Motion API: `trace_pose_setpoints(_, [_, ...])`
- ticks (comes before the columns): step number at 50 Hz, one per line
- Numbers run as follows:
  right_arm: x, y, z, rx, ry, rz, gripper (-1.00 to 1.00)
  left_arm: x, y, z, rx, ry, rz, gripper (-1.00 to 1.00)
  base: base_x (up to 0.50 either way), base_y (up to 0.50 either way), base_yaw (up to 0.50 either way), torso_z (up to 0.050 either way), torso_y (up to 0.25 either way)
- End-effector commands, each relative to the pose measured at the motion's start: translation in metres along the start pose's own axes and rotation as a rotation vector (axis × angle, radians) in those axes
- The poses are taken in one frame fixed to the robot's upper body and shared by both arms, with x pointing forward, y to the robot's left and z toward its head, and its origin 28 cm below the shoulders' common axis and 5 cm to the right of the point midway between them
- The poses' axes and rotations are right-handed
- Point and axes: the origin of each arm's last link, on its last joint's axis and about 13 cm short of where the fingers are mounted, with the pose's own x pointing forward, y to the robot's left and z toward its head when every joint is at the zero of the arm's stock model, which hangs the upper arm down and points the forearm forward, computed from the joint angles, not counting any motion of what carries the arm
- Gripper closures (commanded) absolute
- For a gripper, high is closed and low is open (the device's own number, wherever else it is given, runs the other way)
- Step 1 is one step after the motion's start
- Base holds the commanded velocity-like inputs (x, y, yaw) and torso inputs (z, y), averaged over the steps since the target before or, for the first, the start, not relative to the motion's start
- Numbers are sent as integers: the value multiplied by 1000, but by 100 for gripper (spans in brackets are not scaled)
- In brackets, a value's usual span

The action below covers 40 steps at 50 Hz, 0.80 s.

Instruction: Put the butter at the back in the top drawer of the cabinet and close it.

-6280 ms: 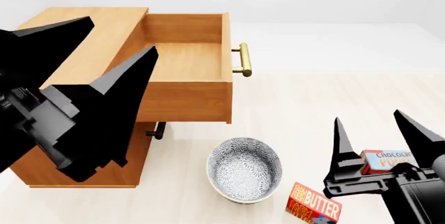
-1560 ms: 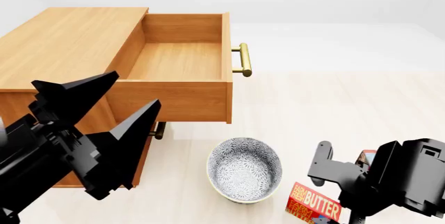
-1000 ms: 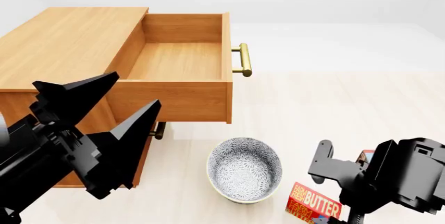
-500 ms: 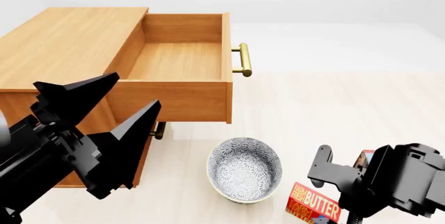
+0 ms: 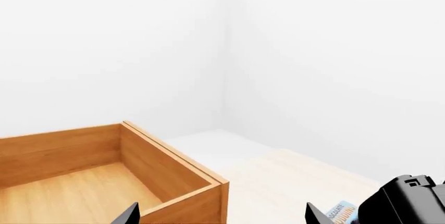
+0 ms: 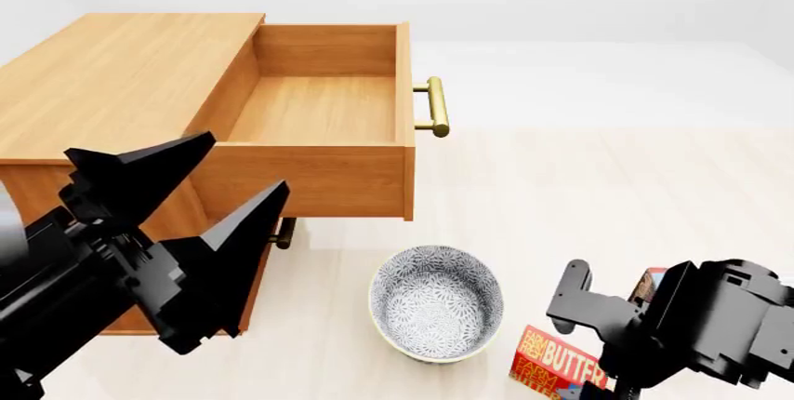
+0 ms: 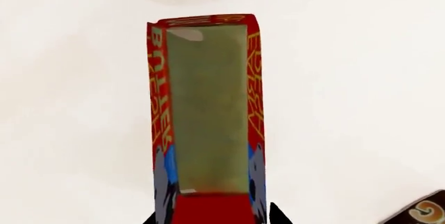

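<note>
Butter (image 6: pixel 561 368) lies on the pale floor at the head view's lower right, just beside the patterned bowl (image 6: pixel 437 300), with the right gripper (image 7: pixel 212 218) now lower over it than half a second ago and partly covering the box's right end. Compared with 6.3 s ago, that arm has turned from fingers-up to pointing down at the box, so the step in hand looks like the descent for a grasp; nothing is lifted yet. Right wrist view shows two dark fingertips straddling the near end of the box, jaws partly closed and right against its sides. Left gripper (image 6: pixel 186 191) has dropped away from the drawer since 6.3 s ago and hangs spread wide, empty, in front of the cabinet (image 6: pixel 112 74). Top drawer (image 6: pixel 325 102) stands pulled out and bare inside, brass bar handle (image 6: pixel 434 107) facing right. Box is a small flat-sided carton, red and orange with blue corners, likely rigid and light. Bowl is round, grey speckled, glossy-looking. Chocolate pudding box (image 5: pixel 338 214) sits behind the right arm, mostly hidden. Cabinet is smooth light wood, boxy.
</note>
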Motion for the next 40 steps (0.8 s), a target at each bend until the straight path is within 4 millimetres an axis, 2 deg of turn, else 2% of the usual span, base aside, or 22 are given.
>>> trace_pose_setpoints(1, [1, -3, 3, 6, -33, -29, 100, 0, 0, 0, -1, 1, 1, -100, 0, 0, 0, 0, 0])
trace_pose_setpoints(21, [-3, -3, 3, 1, -61, -58, 100, 0, 0, 0, -1, 1, 0, -100, 1, 0, 1, 0, 0])
trace_pose_setpoints(40, [-41, 8, -5, -43, -78, -132, 100, 0, 0, 0, -3, 4, -3, -100, 1, 0, 0, 0, 0])
